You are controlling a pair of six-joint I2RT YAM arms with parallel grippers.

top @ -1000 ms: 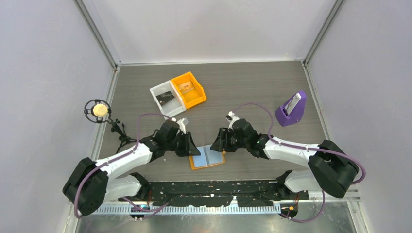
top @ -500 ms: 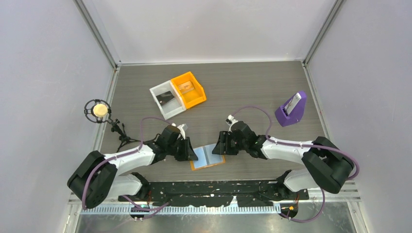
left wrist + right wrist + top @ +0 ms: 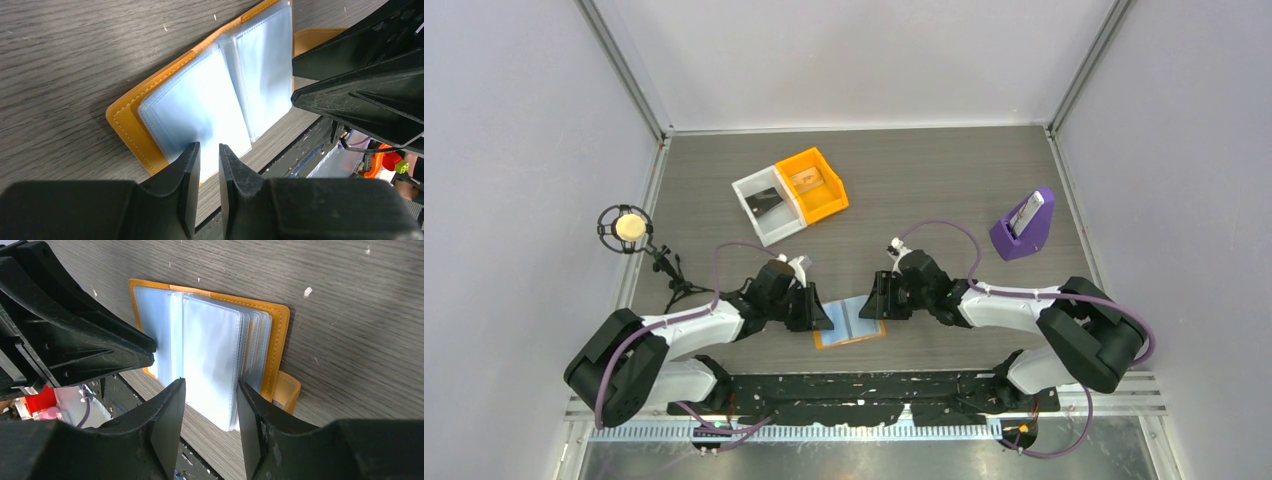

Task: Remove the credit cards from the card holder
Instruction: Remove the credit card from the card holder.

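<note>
Most of the worktop (image 3: 924,170) is bare grey wood grain, with free room beyond and to both sides of the two arms. Two bins stand touching at the far left, one white (image 3: 761,205) and one orange (image 3: 812,184). A purple stand (image 3: 1024,226) sits well apart at the right edge.

The card holder (image 3: 854,322) lies open and flat close to the worktop's near edge. Its orange cover (image 3: 131,131) frames pale blue sleeves (image 3: 210,355), which fan up on the right half.

The left pincer (image 3: 209,150) hangs over the holder's left sleeve edge with only a thin slit between its fingers. Whether it touches the sleeve I cannot tell. The right pincer (image 3: 210,385) has a wider gap and straddles the edge of the fanned sleeves. The two pincers face each other closely.
</note>
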